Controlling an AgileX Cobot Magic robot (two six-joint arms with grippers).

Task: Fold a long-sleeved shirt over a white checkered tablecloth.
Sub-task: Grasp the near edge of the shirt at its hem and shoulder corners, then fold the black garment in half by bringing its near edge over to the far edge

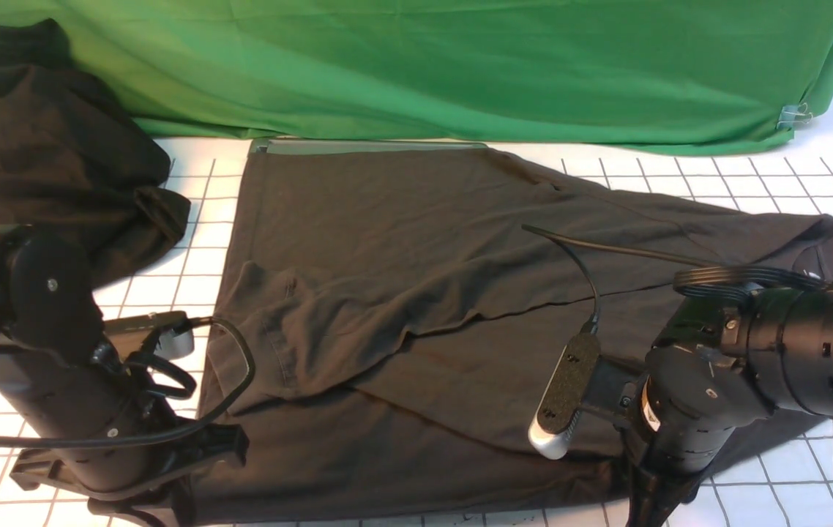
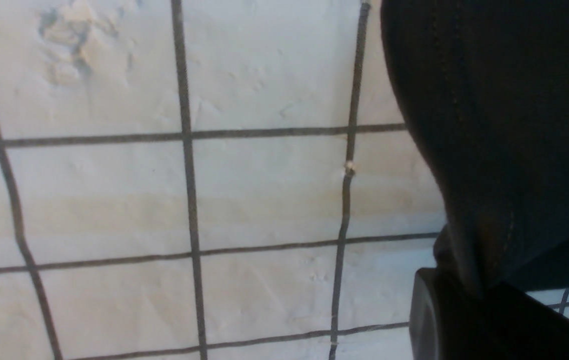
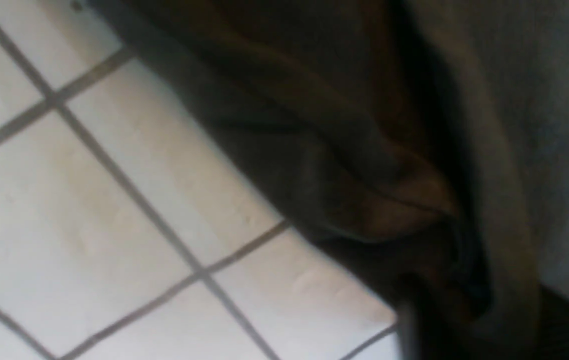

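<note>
Two wrist views fill in what the front one hides: my left claw (image 2: 464, 300), closed, pinches the near-left corner of the long-sleeved shirt (image 1: 416, 293) spread on the white checkered tablecloth (image 1: 753, 183). My right claw (image 1: 647, 505) meets its bunched near hem toward the right, the opening too blurred to tell.

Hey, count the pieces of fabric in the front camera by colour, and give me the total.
Black or charcoal: 2, long-sleeved shirt and cloth heap
Green: 1, fabric sheet
White checkered: 1, tablecloth
Total: 4
</note>
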